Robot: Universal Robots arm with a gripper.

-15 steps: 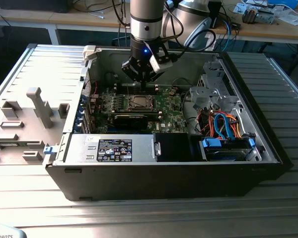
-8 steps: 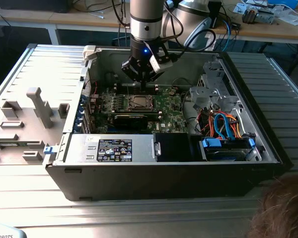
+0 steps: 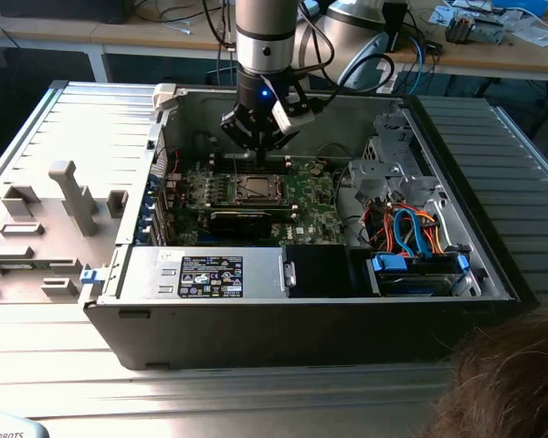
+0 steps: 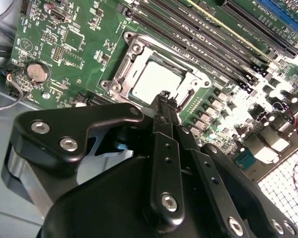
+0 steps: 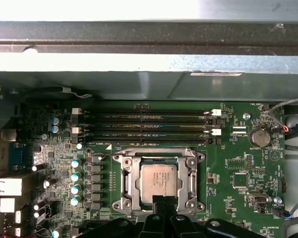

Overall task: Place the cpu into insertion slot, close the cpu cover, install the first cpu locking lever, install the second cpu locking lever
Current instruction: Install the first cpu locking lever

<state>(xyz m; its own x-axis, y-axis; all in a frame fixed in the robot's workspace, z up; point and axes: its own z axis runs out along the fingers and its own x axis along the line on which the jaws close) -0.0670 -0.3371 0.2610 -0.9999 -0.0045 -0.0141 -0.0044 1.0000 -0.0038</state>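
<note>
- The cpu (image 5: 159, 181), a dull silver square, lies flat in the insertion slot (image 5: 156, 212) near the middle of the green circuit board (image 5: 228, 168).
- The cpu cover (image 5: 131, 181), a silver frame with a square window, lies down around the chip, which shows through the window.
- The claw (image 4: 165, 95) hangs over the cover's edge beside the chip. Its black fingertips are drawn narrow, close together, with nothing between them. Whether they touch the metal cannot be told.
- In the second wrist view the claw's black body hides part of the cover and the board beyond it.
- Long black memory slots (image 5: 144, 126) run in a row just beside the socket.
- A round coin battery (image 5: 260, 137) sits further off on the board. A column of small silver-topped capacitors (image 5: 75, 176) stands on the socket's other side.
- In the exterior view the arm reaches down into an open computer case (image 3: 301, 328) that lies on its side on a ribbed metal bench (image 3: 256, 392).
- Within the case, a labelled power supply (image 3: 210, 274) lies along the near wall. Orange and blue cables (image 3: 411, 228) crowd the exterior view's right.
- A grey moulded fixture (image 3: 73, 196) lies outside the case, to the exterior view's left.
- A person's hair (image 3: 511, 383) shows at the near corner on the exterior view's right.
</note>
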